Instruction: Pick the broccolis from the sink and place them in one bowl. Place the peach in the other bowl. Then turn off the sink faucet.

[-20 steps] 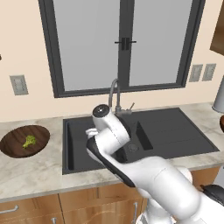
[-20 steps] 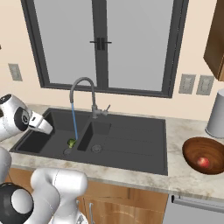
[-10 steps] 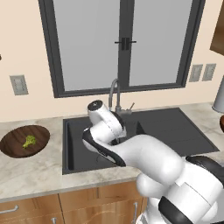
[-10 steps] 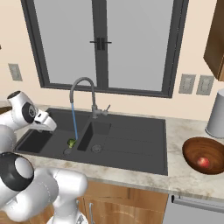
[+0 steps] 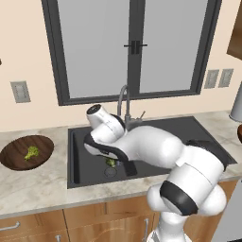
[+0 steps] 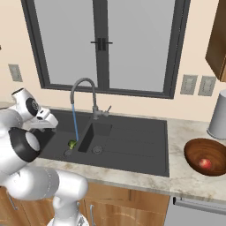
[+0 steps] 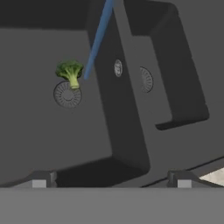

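The tool (image 7: 111, 183) is fully open and empty, above the sink (image 7: 166, 87). One broccoli (image 7: 70, 72) lies beside the left basin's drain (image 7: 67, 94), next to the water stream (image 7: 97, 39). Another broccoli (image 5: 31, 152) sits in the left bowl (image 5: 14, 158); the peach (image 6: 204, 163) sits in the right bowl (image 6: 194, 152) on the tabletop (image 6: 176, 174).

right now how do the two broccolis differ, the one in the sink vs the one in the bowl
The sink broccoli lies on the black basin floor beside the round drain, next to the running water stream; the bowl broccoli rests dry in the brown wooden bowl on the counter left of the sink. The sink one still needs moving; the bowl one is already placed. Both are small lumpy green florets of about the same size.
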You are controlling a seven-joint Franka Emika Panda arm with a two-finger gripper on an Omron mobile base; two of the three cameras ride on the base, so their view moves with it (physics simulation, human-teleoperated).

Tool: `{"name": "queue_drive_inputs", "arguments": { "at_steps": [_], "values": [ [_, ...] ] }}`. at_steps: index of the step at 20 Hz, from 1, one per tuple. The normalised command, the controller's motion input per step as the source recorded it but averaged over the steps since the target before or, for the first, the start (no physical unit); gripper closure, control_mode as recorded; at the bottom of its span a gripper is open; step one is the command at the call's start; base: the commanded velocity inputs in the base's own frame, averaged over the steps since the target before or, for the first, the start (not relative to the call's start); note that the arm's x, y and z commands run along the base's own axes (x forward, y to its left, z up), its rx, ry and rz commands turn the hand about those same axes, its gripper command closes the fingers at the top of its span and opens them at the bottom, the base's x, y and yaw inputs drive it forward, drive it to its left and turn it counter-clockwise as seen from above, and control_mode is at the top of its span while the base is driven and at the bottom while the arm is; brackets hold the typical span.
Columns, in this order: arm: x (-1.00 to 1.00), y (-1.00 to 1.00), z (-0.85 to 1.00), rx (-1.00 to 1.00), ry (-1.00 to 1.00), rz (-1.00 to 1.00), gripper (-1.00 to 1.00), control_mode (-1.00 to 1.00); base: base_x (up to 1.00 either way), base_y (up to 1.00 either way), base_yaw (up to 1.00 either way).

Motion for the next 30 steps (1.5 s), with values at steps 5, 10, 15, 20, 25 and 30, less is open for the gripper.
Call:
{"name": "queue_drive_inputs", "arguments": {
  "at_steps": [5,10,15,20,25,30],
  "values": [
    [0.00,0.00,-0.38,0.00,-0.05,-0.07,-1.00,-1.00,0.00,0.00,0.00],
    [0.05,0.00,-0.32,0.00,-0.03,-0.08,-1.00,-1.00,0.00,0.00,0.00],
    [0.09,0.00,-0.11,0.00,0.00,-0.05,-1.00,-1.00,0.00,0.00,0.00],
    [0.12,-0.01,-0.08,0.00,0.00,-0.01,-1.00,-1.00,0.00,0.00,0.00],
    [0.23,-0.03,-0.21,0.00,0.00,0.00,-1.00,-1.00,0.00,0.00,0.00],
    [0.26,-0.04,-0.25,0.00,0.00,-0.01,-1.00,-1.00,0.00,0.00,0.00]
  ]
}}
